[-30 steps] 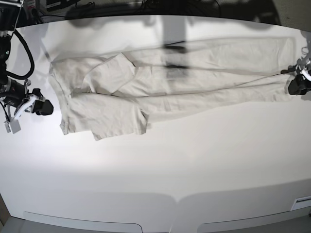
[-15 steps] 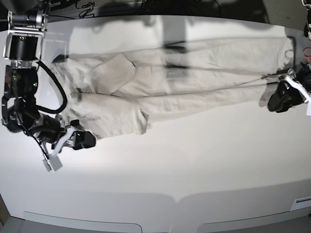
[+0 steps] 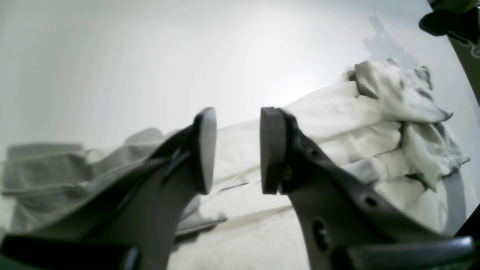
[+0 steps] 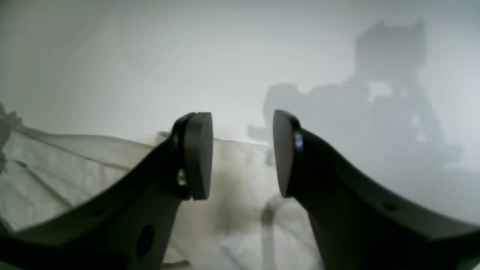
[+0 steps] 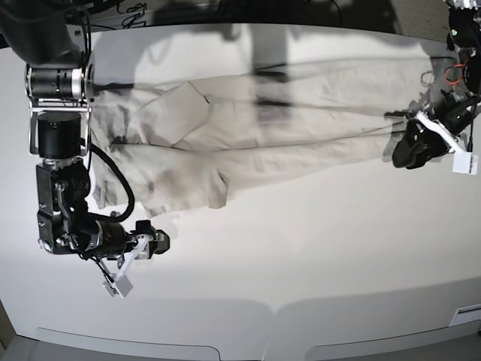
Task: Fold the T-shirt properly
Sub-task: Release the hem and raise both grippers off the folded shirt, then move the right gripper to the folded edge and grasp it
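The off-white T-shirt lies flat and lengthwise along the back of the white table, with its sleeves at the view's left. My right gripper is open and empty, low over bare table just in front of the near sleeve. In the right wrist view its fingers frame the shirt's edge. My left gripper is open and empty at the shirt's hem end. In the left wrist view the shirt's folds stretch away beyond the fingertips.
The white tabletop reaches the front edge, where two raised strips lie. Dark cables and gear line the back edge. The right arm's column stands over the shirt's left end.
My right gripper has swung from the shirt's left side toward the table front, ending before the near sleeve. My left gripper has moved inward over the hem end. Both stayed open.
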You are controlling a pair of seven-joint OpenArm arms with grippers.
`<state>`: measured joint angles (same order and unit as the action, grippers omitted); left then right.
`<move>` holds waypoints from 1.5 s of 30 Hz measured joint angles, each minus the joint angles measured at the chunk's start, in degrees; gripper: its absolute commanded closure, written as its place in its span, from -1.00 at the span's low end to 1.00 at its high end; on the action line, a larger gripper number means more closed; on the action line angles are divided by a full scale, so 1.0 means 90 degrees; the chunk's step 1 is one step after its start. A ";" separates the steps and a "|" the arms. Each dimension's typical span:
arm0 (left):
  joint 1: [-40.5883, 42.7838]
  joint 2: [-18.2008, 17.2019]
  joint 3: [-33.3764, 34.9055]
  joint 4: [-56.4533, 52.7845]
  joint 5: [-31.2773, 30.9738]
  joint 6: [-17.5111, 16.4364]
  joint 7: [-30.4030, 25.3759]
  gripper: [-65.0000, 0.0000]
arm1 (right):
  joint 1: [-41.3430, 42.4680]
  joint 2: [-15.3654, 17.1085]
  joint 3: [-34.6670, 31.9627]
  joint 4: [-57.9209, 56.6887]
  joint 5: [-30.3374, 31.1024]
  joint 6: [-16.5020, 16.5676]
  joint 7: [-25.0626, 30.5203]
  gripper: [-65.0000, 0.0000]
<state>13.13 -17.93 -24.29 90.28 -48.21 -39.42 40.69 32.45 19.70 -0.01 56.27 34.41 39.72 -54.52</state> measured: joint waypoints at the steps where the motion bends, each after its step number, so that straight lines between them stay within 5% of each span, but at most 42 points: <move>1: 0.0002 0.0000 0.0000 0.0000 -0.0002 0.0000 0.0000 0.40 | 0.0058 0.0005 0.0002 -0.0151 -0.0138 0.0000 0.0039 0.17; 11: 0.0000 0.0000 0.0000 0.0000 -0.0002 0.0000 0.0000 0.40 | 0.0146 0.0017 0.0002 -0.1593 -0.0855 -0.0002 0.0731 0.18; 21: 0.0000 0.0000 0.0000 0.0000 0.0000 0.0000 -0.0005 0.40 | 0.0168 -0.0080 0.0002 -0.1921 -0.0879 -0.0002 0.0821 0.19; 25: 0.0000 0.0000 0.0000 0.0000 -0.0002 0.0000 -0.0007 0.40 | 0.0168 -0.0083 0.0002 -0.1921 -0.0884 -0.0002 0.0789 0.48; 29: 0.0000 0.0000 0.0000 0.0000 -0.0002 0.0000 -0.0007 0.40 | 0.0168 -0.0095 0.0002 -0.1921 -0.0882 -0.0002 0.0797 1.00; 33: 0.0000 0.0000 0.0000 0.0000 -0.0002 0.0000 -0.0019 0.40 | 0.0187 -0.0092 0.0002 -0.1923 -0.0784 -0.0002 0.0952 1.00; 39: 0.0000 0.0000 0.0000 0.0000 -0.0002 0.0000 -0.0022 0.40 | 0.0505 -0.0168 0.0015 -0.1919 0.0979 -0.0002 -0.1251 1.00; 45: 0.0000 0.0000 0.0000 0.0000 -0.0002 0.0000 -0.0022 0.40 | 0.0287 -0.0289 0.0012 -0.1919 0.2178 0.0002 -0.2611 1.00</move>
<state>13.13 -17.93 -24.29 90.28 -48.23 -39.42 40.49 35.03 17.10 0.10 39.00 54.02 39.75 -78.02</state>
